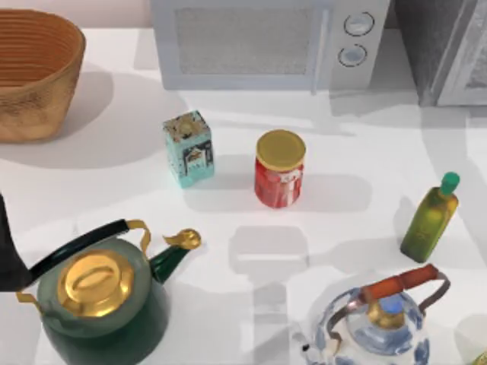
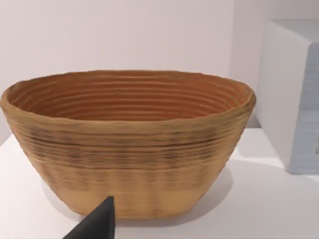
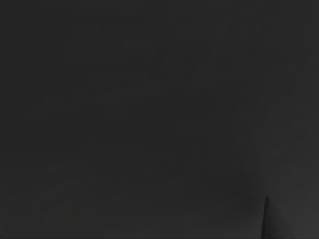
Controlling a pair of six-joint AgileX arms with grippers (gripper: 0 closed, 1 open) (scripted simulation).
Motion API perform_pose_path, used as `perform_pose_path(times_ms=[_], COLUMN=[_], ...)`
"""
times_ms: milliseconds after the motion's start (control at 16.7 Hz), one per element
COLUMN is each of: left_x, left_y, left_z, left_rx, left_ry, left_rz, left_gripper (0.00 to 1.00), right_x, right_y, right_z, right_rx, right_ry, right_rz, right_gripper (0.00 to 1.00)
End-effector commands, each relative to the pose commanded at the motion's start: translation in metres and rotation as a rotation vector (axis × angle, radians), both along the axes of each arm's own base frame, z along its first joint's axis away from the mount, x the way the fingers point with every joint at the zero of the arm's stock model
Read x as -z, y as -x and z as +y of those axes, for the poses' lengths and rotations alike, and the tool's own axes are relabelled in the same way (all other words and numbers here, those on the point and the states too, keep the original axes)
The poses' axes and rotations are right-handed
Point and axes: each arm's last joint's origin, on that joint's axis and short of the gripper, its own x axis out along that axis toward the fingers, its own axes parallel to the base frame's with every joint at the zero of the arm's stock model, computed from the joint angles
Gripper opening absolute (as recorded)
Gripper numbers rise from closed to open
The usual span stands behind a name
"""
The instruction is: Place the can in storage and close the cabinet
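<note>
Can [image 1: 279, 168] upright mid-tabletop [image 1: 365, 220], untouched; cabinet [image 1: 445, 46] at the far right corner, door ajar.
A teal tin [image 1: 188, 148] stands near the can's left, so a wide approach could knock it; the bottle [image 1: 430, 218] stands nearer the front right, off the way to the cabinet. Left arm [image 1: 9, 251] sits at the left edge; I cannot tell either end effector's state, and the right wrist view is dark.
</note>
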Motion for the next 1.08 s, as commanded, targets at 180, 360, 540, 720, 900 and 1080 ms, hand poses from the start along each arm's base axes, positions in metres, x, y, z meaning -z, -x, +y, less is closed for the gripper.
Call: perform_pose_path(times_ms=[180, 360, 540, 720, 900, 1080], left_x=[0.0, 0.0, 0.0, 0.0, 0.0, 0.0], left_y=[0.0, 0.0, 0.0, 0.0, 0.0, 0.0], left_z=[0.0, 0.0, 0.0, 0.0, 0.0, 0.0], left_rx=[0.0, 0.0, 0.0, 0.0, 0.0, 0.0], left_ry=[0.0, 0.0, 0.0, 0.0, 0.0, 0.0], left_rz=[0.0, 0.0, 0.0, 0.0, 0.0, 0.0], left_gripper=[1.0, 1.0, 1.0, 1.0, 1.0, 1.0], right_x=[-0.002, -0.003, -0.009, -0.01, -0.01, -0.009], right_y=[0.017, 0.024, 0.031, 0.019, -0.006, -0.019], right_z=[0.024, 0.03, 0.019, 0.02, 0.02, 0.019], right_rx=[0.004, 0.005, 0.051, 0.052, 0.052, 0.051], right_ry=[-0.013, -0.021, -0.015, -0.014, -0.013, -0.015], right_rz=[-0.017, -0.027, -0.046, -0.046, -0.044, -0.046], right_gripper=[1.0, 1.0, 1.0, 1.0, 1.0, 1.0])
